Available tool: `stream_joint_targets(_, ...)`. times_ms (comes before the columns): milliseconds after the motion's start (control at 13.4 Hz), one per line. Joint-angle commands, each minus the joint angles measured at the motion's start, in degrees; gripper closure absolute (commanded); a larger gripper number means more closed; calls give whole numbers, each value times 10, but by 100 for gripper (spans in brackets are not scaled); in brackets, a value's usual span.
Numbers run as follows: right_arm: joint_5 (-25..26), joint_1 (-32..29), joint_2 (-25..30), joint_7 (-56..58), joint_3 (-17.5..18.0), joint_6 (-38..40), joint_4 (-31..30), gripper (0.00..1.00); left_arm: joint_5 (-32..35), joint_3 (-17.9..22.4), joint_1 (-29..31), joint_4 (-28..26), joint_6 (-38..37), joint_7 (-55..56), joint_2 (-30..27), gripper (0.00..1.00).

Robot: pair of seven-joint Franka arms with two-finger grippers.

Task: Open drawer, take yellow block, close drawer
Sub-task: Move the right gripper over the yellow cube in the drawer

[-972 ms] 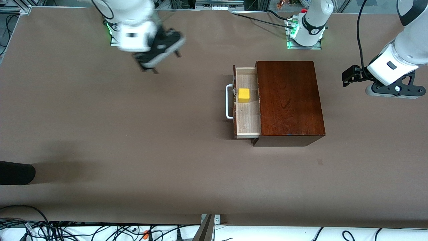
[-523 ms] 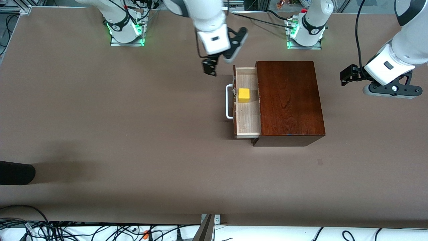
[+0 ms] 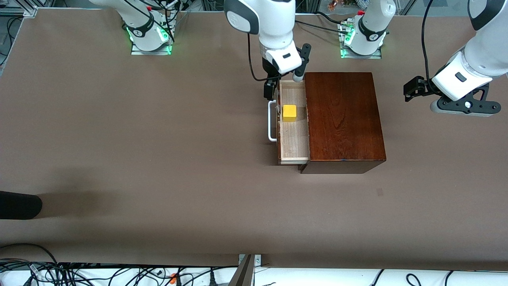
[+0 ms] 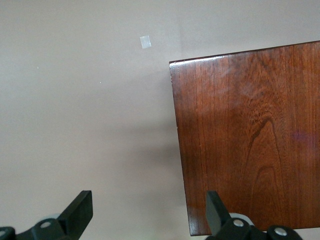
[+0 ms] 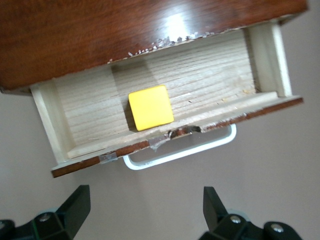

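The drawer (image 3: 293, 131) stands pulled out of the dark wooden box (image 3: 343, 119) toward the right arm's end of the table, its white handle (image 3: 272, 121) in front. The yellow block (image 3: 289, 113) lies on the drawer's pale floor, close to the drawer front. My right gripper (image 3: 270, 85) hangs open and empty above the table in front of the drawer, by the handle's end. In the right wrist view the yellow block (image 5: 150, 107), the handle (image 5: 180, 152) and the open gripper (image 5: 145, 207) show. My left gripper (image 3: 412, 89) waits, open and empty (image 4: 147, 215), beside the box (image 4: 250, 135).
A dark rounded object (image 3: 20, 204) pokes in at the table's edge at the right arm's end, near the front camera. A small pale mark (image 3: 380, 192) lies on the brown tabletop nearer the camera than the box. Cables run along the near edge.
My right arm has swung from near its base across the table to the drawer front, gripper still open. The left gripper has barely shifted. Drawer and block are unmoved.
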State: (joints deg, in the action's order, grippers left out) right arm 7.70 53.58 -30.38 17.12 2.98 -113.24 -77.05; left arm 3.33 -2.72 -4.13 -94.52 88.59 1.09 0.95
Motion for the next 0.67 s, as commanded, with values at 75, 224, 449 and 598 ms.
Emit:
stream_joint_targets(75, 11, 6, -44, 34, -5, -31, 28, 1, -15, 3, -3, 6, -13, 4, -4, 0)
stream_joint_targets(224, 14, 7, -70, 34, -5, -32, 59, 1, -15, 3, -2, 5, -13, 4, -3, 0)
stream_joint_targets(449, 14, 15, -120, 34, -6, -39, 126, 1, -15, 3, -2, 8, -11, 4, 1, 0)
stream_joint_targets(598, 14, 15, -156, 34, -6, -58, 160, 1, -15, 3, -1, 7, -11, 4, 2, 0)
